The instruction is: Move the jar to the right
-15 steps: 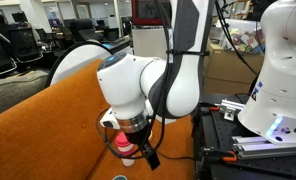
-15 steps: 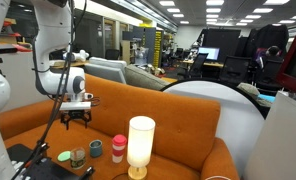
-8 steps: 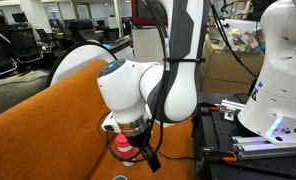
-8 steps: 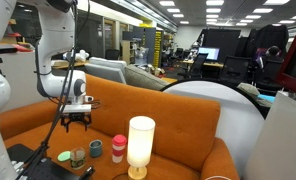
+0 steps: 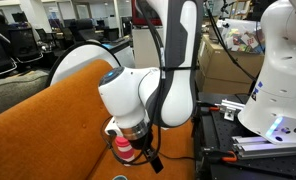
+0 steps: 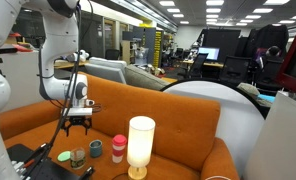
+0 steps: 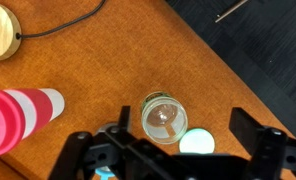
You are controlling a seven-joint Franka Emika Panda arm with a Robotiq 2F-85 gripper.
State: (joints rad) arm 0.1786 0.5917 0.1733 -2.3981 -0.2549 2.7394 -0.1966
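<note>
Alignment before descent: with the tool (image 7: 174,158) hovering well above the jar (image 7: 165,117), fingers spread wide and pinching nothing, centre over the rim first. Judging from the wrist view, worth a small sideways correction, since the jar sits slightly off the midline between the fingers. Then drop straight down until both fingers straddle the wall, and close gently on the squat body. Lift only enough to clear the orange surface (image 7: 108,70), keeping upright, and mind the pale green disc (image 7: 197,142) just beside the jar and the pink-capped cup (image 7: 13,118) nearby. In an exterior view, jar (image 6: 78,155) standing on the surface directly below the tool (image 6: 78,122), between disc and cup. Open-mouthed and seemingly empty from above, only glints at the bottom; probably light and easy to tip. Cup capped, contents hidden.
</note>
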